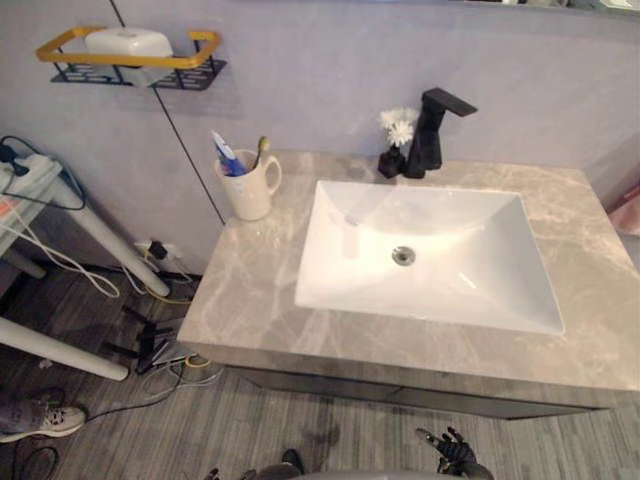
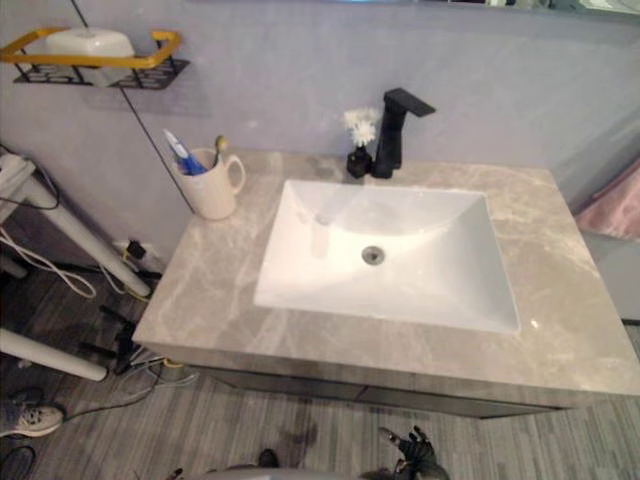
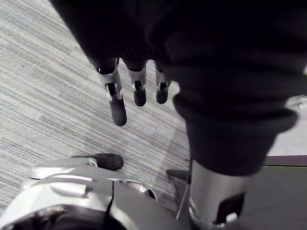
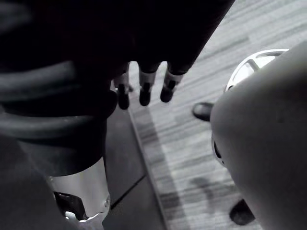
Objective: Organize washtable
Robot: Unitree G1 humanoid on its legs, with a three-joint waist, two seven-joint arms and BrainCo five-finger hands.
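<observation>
A grey marble washtable [image 1: 250, 290] holds a white rectangular sink [image 1: 430, 255] with a black faucet [image 1: 432, 130] behind it. Beside the faucet stands a small dark vase of white flowers [image 1: 397, 135]. At the back left corner a cream mug [image 1: 248, 185] holds a toothbrush and a blue tube. My right hand [image 1: 452, 448] hangs low in front of the cabinet, its fingers [image 4: 145, 91] straight and holding nothing. My left hand [image 3: 117, 103] also hangs down over the floor, fingers relaxed and empty.
A yellow and black wall shelf [image 1: 190, 62] above the mug carries a white soap box [image 1: 128, 42]. White table legs [image 1: 110, 240], cables and a person's shoe [image 1: 40, 418] are on the floor at left. A pink cloth [image 1: 628, 210] hangs at the right edge.
</observation>
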